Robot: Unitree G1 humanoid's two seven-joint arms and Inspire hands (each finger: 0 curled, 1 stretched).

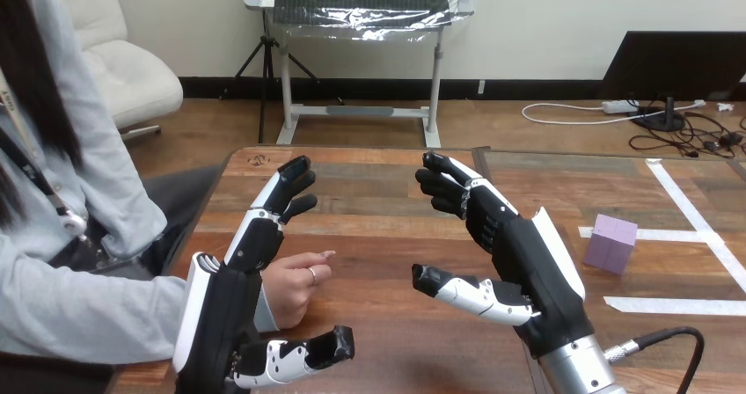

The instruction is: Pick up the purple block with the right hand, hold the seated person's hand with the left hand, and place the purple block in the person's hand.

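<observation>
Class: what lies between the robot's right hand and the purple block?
Head view: between the right hand and purple block, just bare table and a white tape end.

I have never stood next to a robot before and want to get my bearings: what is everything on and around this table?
Table: one, brown wood, spans the view.
Purple block: one, purple, on the table at the right, past the right robot hand, untouched.
Tape strips: three, white, stuck on the table's right part around the block.
Person's hand: one, resting on the table at the left, close beside the left robot hand, not clasped by it.
Left robot hand: one, black and white, raised at the left, fingers straight, open.
Right robot hand: one, black and white, raised mid-table, open, holding nothing.
</observation>
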